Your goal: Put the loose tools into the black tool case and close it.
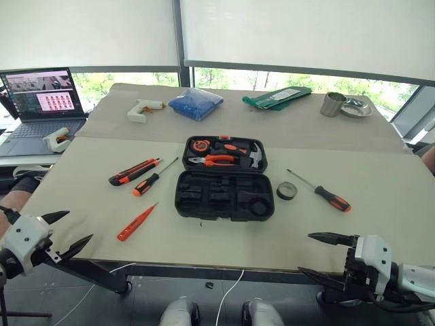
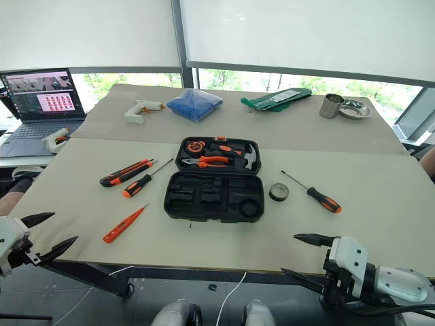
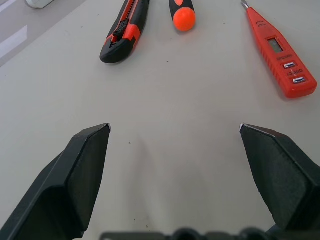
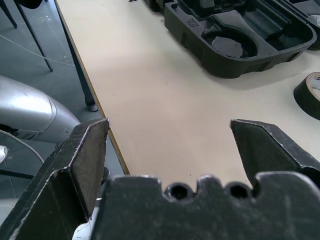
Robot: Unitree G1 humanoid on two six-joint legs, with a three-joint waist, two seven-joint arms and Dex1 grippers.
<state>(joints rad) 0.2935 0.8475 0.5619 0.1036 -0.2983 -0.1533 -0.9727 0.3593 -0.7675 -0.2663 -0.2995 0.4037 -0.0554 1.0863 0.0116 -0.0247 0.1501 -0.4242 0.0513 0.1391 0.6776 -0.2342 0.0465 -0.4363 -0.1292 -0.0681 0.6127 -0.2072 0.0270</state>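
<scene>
Case: we see the black plastic hinged tool case lying open.
Left gripper: spread, empty.
Right gripper: spread, empty.

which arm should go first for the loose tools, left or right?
Left, probably. Three tools lie on its side of the open black plastic tool case: the slim all-orange tester screwdriver nearest the open left gripper, then the utility knife and a screwdriver. The open right gripper has two.
</scene>
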